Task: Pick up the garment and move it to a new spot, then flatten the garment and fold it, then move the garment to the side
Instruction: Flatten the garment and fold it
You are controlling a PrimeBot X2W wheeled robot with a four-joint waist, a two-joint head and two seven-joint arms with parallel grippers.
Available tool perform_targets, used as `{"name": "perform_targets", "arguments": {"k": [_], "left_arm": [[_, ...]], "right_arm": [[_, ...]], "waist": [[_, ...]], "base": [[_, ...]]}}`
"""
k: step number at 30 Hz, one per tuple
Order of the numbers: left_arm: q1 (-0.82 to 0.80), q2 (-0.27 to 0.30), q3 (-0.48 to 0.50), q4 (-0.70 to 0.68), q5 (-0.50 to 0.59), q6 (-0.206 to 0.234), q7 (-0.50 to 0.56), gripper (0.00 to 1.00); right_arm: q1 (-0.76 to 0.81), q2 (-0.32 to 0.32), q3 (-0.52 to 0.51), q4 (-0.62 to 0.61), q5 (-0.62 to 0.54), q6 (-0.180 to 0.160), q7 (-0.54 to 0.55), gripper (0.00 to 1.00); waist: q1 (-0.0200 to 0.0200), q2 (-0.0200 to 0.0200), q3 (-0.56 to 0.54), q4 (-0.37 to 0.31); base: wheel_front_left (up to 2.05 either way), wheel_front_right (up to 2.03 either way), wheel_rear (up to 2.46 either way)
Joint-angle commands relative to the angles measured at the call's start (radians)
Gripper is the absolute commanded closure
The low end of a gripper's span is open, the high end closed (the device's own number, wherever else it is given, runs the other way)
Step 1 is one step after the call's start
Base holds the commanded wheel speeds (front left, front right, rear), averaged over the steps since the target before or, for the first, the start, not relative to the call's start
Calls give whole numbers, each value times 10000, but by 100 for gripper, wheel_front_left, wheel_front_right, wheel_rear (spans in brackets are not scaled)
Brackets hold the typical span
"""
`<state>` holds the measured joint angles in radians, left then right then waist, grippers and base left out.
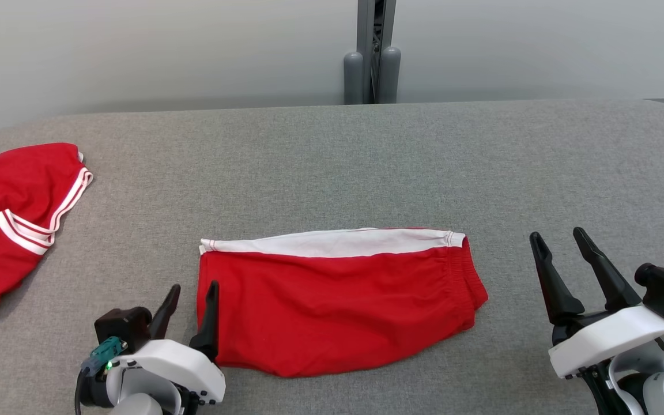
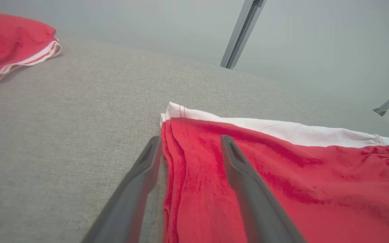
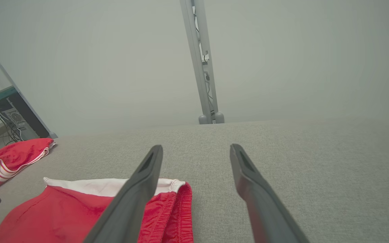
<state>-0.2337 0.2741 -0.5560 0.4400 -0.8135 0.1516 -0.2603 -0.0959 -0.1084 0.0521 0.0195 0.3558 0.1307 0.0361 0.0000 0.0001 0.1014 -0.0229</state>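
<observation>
The garment (image 1: 338, 300) is a pair of red shorts with a white band, lying folded flat on the grey table near the front middle. My left gripper (image 1: 192, 294) stands open at the garment's left edge (image 2: 181, 162), one finger over the cloth and one over the bare table, holding nothing. Well off to the garment's right, my right gripper (image 1: 559, 241) is open and empty above the table. The right wrist view shows the elastic waistband end (image 3: 177, 209) just left of that gripper (image 3: 194, 150).
A second red garment with white stripes (image 1: 15, 219) lies bunched at the table's far left edge. A grey upright post (image 1: 371, 57) stands behind the table's back edge. Bare grey table (image 1: 568, 173) stretches to the right and back.
</observation>
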Motion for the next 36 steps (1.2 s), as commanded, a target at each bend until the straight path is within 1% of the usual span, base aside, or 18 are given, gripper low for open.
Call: {"name": "perform_targets", "arguments": {"k": [1,8,13,18,22,29,36], "left_arm": [[96,40,81,-121,198,57,-54,0],[580,280,618,-1319,1646,438,-57,0],[1003,438,886,-2099,2223,643,-56,0],[1415,489,1175,-2654,2344,880,-58,0],[1626,490,1350,-2979,2294,984,-57,0],[1763,461,1414,-3294,2266,1021,-53,0],[1738,393,1387,-3410,2235,1037,-46,0]], "right_arm": [[89,-26,-40,26,-51,1,-42,0],[238,27,-298,169,-162,1,-65,0],[426,186,-690,411,-258,1,-67,0],[576,349,-946,826,-382,1,14,0],[623,440,-1025,1367,-301,1,49,0],[334,522,-789,2417,231,1,-59,0],[-101,543,-676,3300,363,1,-140,0]], "waist": [[0,-1,-1,-3],[0,-1,-59,64],[0,-1,-177,253],[0,-1,-342,559],[0,-1,-422,867],[0,-1,-408,1472],[0,-1,-298,1924]], "base": [[0,0,0],[0,0,0],[0,0,0],[0,0,0],[0,0,0],[0,0,0],[0,0,0]]}}
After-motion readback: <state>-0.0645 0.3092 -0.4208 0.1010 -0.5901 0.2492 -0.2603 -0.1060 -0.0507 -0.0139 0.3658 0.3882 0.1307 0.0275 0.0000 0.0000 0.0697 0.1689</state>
